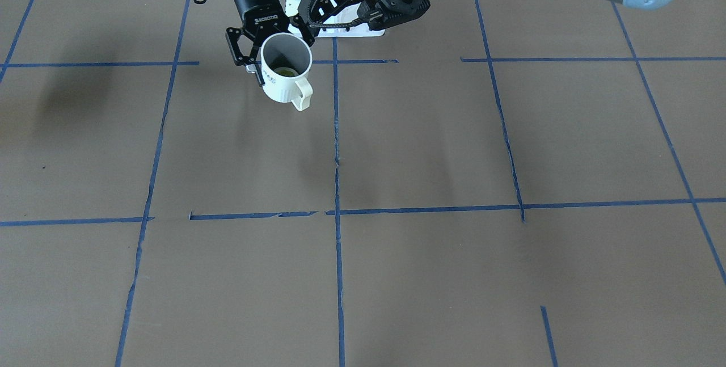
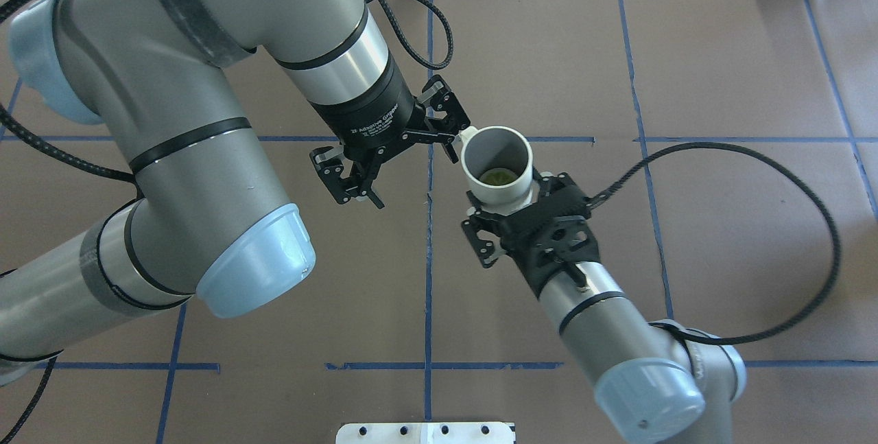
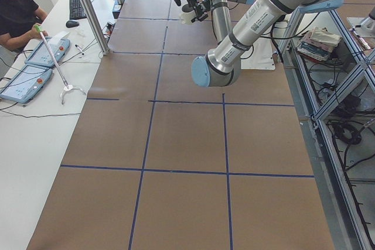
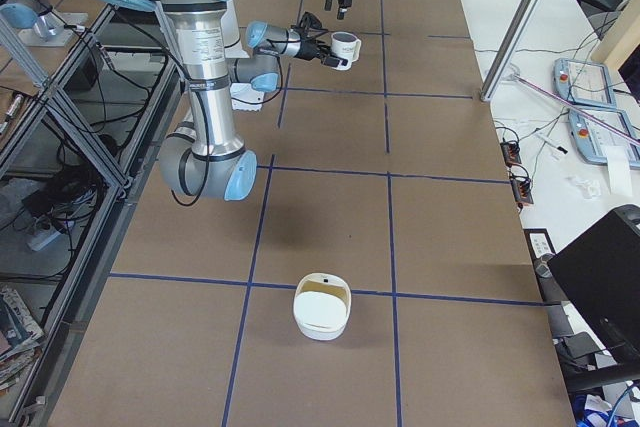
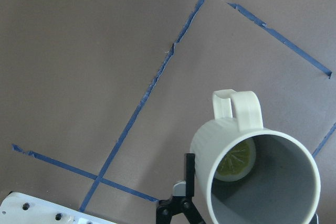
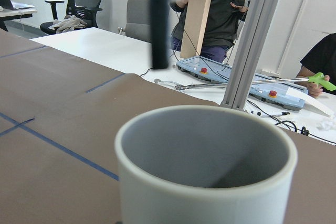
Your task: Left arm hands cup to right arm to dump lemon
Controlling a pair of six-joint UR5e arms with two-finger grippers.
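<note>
The cream-white cup hangs above the table near the robot, roughly upright, with its handle pointing away from the robot. The yellow-green lemon lies in its bottom. My right gripper, marked ROBOTIQ, is shut on the cup's body from the robot's side; it also shows in the overhead view. My left gripper is open and empty, just beside the cup's handle and apart from it. The left wrist view shows the cup and the lemon. The cup fills the lower middle of the right wrist view.
A white oval container stands on the table toward the robot's right end. The robot's white base plate is at the near edge. An operator sits at a side desk with control pendants. The left arm's elbow overhangs the table.
</note>
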